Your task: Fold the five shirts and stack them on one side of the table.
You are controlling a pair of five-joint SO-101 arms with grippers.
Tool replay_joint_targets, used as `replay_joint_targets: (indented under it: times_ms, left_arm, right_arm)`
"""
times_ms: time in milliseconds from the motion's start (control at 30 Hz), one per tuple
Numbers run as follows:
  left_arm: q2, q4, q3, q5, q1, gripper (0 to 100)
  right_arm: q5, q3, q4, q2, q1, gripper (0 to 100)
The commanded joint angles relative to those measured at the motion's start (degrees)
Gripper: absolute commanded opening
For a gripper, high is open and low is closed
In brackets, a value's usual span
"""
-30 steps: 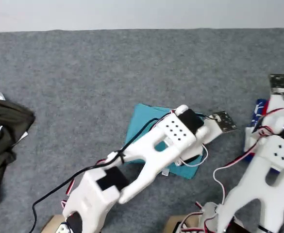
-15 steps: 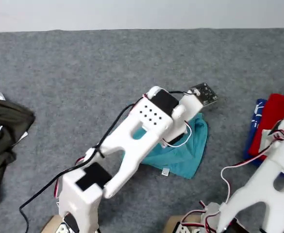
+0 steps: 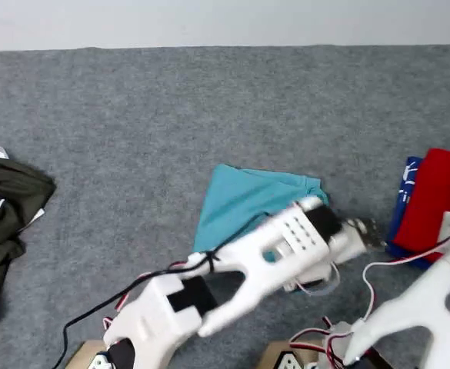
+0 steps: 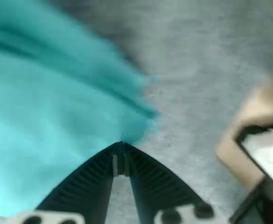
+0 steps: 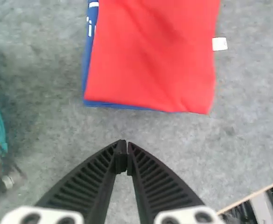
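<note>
Teal shirt (image 3: 248, 200): folded, table centre, long axis near-left to far-right. Left gripper (image 4: 121, 158): closed, empty, tips at teal edge. Red shirt (image 3: 440, 192): stacked on blue shirt (image 3: 406, 184), right edge. Right gripper (image 5: 122, 156): closed, empty, just near of stack. Dark shirt (image 3: 5, 207): crumpled, left edge.

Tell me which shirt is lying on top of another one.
The red shirt: it sits folded on the blue shirt. The teal shirt lies alone, and the dark shirt lies on something white.
</note>
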Motion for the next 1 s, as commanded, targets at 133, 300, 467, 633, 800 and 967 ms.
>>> replay_joint_targets:
  times_ms: [133, 300, 467, 633, 800, 967]
  left_arm:
    - [-8.5, 1.4, -0.1, -0.3, -4.0, 0]
    - [-12.7, 1.4, -0.4, -0.3, -14.2, 0]
    - [-22.9, 1.7, -0.4, 0.9, -22.5, 0]
    - [-31.6, 1.8, 0.9, 4.2, -30.9, 0]
    - [-38.2, 1.8, 5.1, 4.0, -40.0, 0]
    - [-42.9, 1.8, 7.0, 3.0, -50.6, 0]
  right_arm:
    - [2.1, -2.9, -0.1, 0.0, 3.3, 0.9]
    - [1.8, -2.9, -0.1, 0.2, 2.0, 0.9]
    - [1.2, -2.5, 2.8, 0.3, -7.4, 0.9]
    - [-7.6, 0.7, 2.1, 0.8, -23.4, 3.2]
    - [-18.0, 1.5, 0.1, 7.4, -37.3, 12.5]
    - [-31.7, -1.5, -1.8, 15.9, -46.1, 12.5]
